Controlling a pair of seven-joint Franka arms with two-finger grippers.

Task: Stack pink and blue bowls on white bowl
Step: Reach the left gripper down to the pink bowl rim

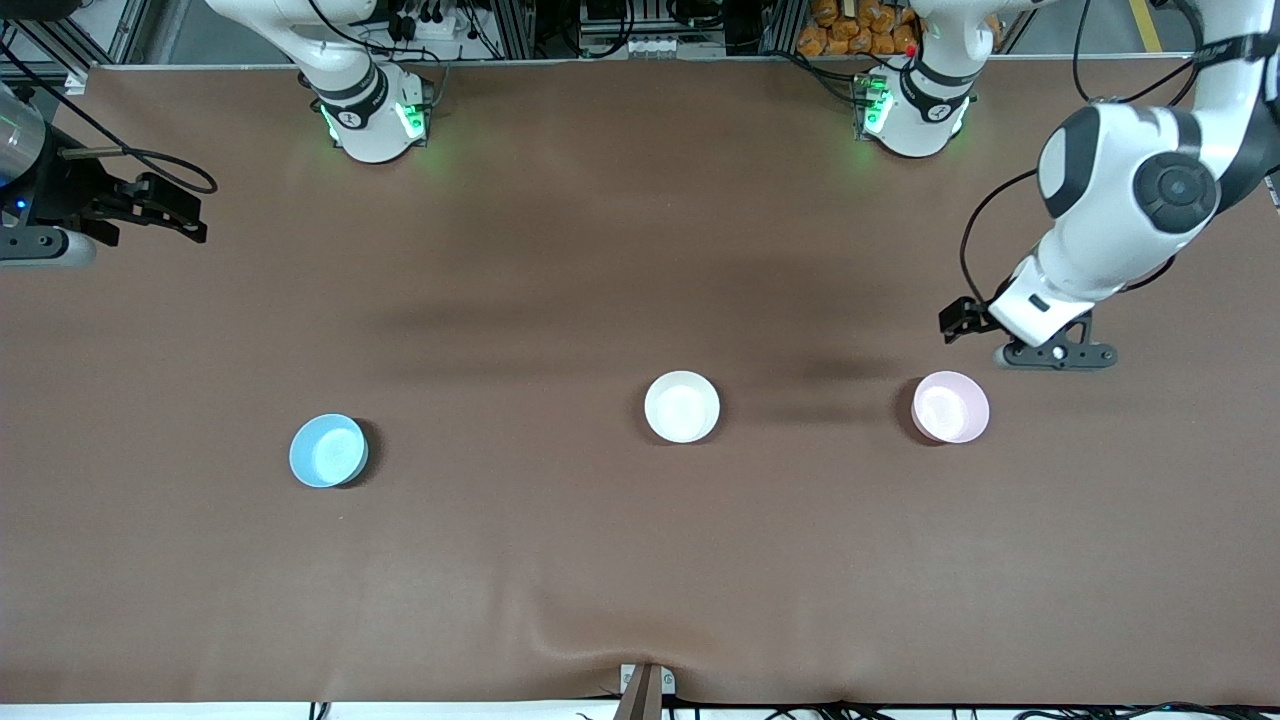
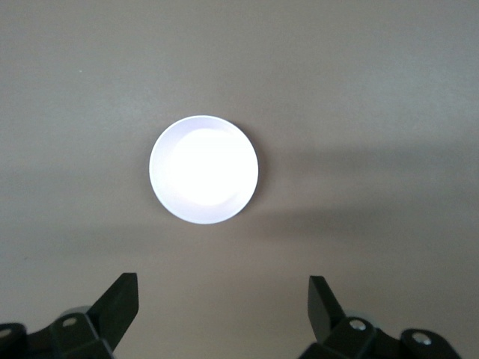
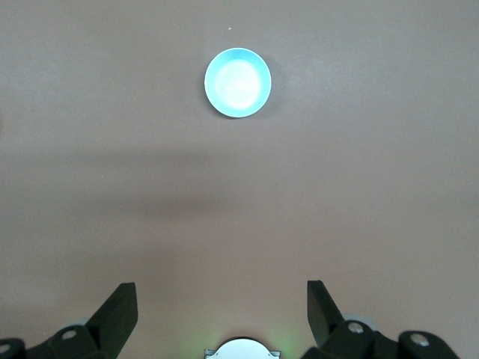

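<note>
- right gripper [image 1: 150, 205]: up over the table's [image 1: 560, 560] right-arm end, away from the white bowl, fingers spread wide, holding nothing
- blue bowl [image 1: 328, 450]: upright on table, well apart from the white bowl toward the right arm's end, slightly nearer the front camera
- white bowl [image 1: 682, 406]: upright near table middle, nothing in it
- pink bowl [image 1: 950, 406]: upright beside the white bowl toward the left arm's end, apart from it
- left gripper [image 1: 1050, 352]: hangs near the pink bowl, fingers wide apart, holding nothing

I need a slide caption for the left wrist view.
Open left hand above the brown table, pink bowl ahead, not yet grasped.
</note>
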